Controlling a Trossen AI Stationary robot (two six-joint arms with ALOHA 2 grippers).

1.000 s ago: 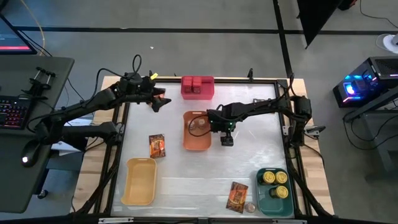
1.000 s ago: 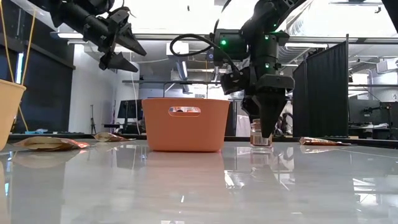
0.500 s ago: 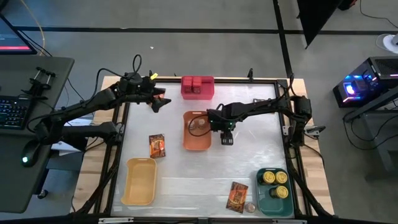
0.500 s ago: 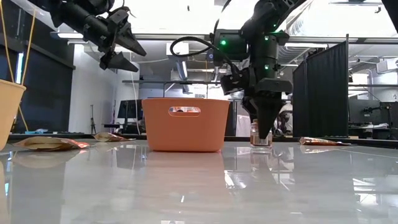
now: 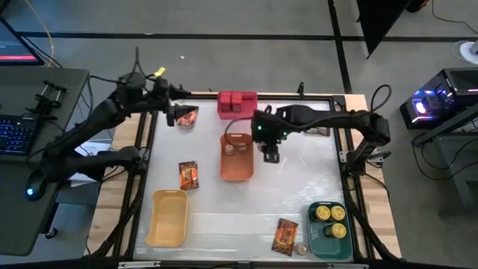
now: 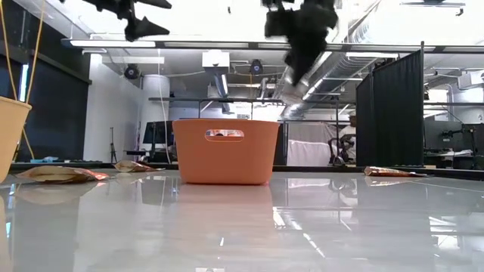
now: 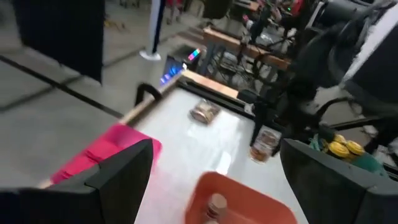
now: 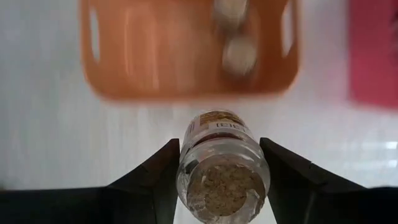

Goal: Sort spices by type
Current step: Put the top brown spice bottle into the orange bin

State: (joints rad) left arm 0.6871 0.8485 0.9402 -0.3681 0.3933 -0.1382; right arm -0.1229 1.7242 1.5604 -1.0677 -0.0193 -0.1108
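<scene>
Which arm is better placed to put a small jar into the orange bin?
The right: its gripper already grips a small jar just beside the orange bin. The left gripper is away at the table's far-left edge.

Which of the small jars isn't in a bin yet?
The jar clamped in the right gripper, lifted beside the orange bin. Two other jars already lie inside that bin; another sits on the table near the green bin.
</scene>
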